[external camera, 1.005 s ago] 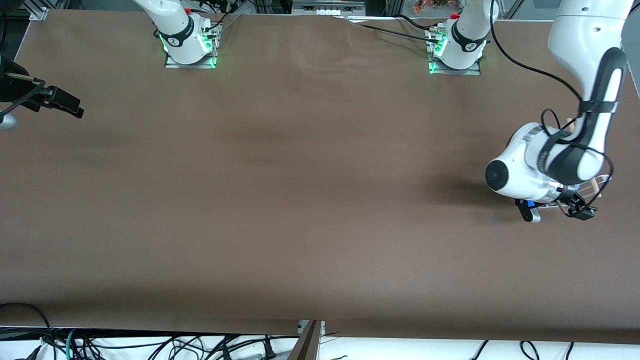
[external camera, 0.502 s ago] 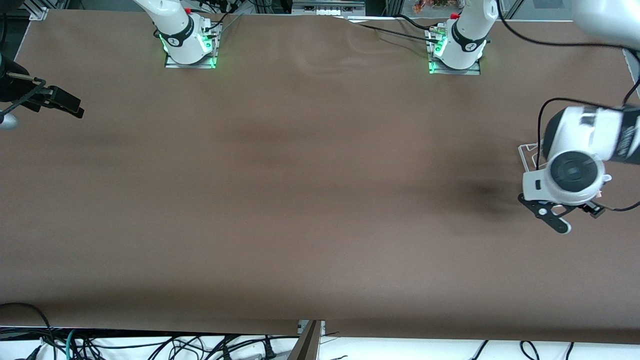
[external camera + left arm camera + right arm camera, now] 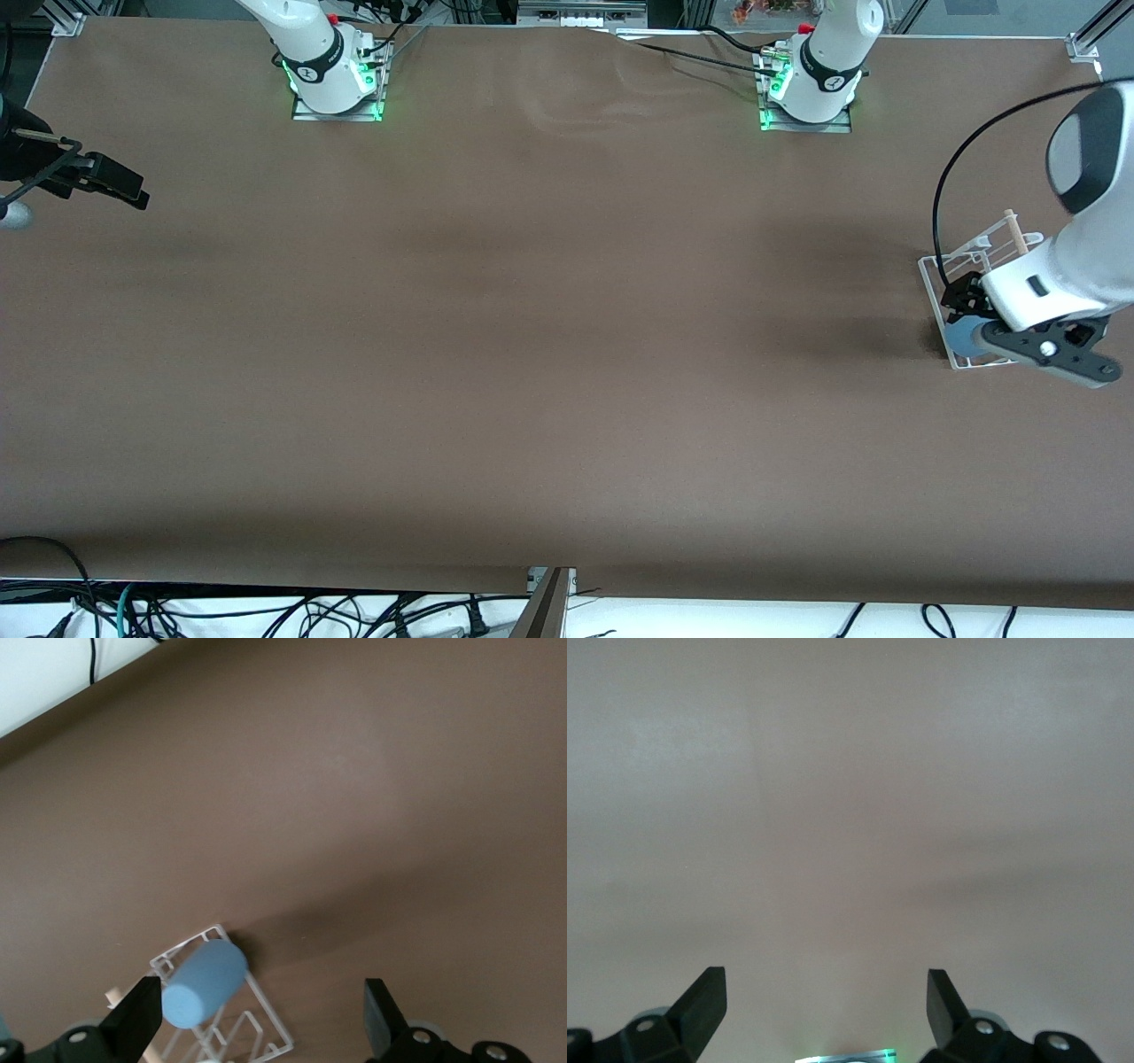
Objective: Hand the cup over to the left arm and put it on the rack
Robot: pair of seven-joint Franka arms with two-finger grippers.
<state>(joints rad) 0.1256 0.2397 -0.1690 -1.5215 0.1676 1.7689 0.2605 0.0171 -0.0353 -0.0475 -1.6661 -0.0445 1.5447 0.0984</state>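
The light-blue cup (image 3: 960, 336) lies on its side on the white wire rack (image 3: 928, 280) at the left arm's end of the table. The rack's wooden dowel (image 3: 1011, 233) runs along its right edge in the front view. My left gripper (image 3: 966, 308) hangs high over the rack, open and empty. In the left wrist view the cup (image 3: 205, 983) rests on the rack (image 3: 267, 1007), well below the open left gripper (image 3: 261, 1020). My right gripper (image 3: 108, 178) waits at the right arm's end of the table. It is open and empty in its wrist view (image 3: 824, 1001).
The brown table (image 3: 532, 354) spreads between the two arms. The arm bases (image 3: 335, 80) with green lights stand along the edge farthest from the front camera. Cables (image 3: 266, 611) lie below the table's near edge.
The left arm has swung its hand round over the rack toward the table's end. The cup now shows lying on the rack, free of the fingers. The right arm has not moved.
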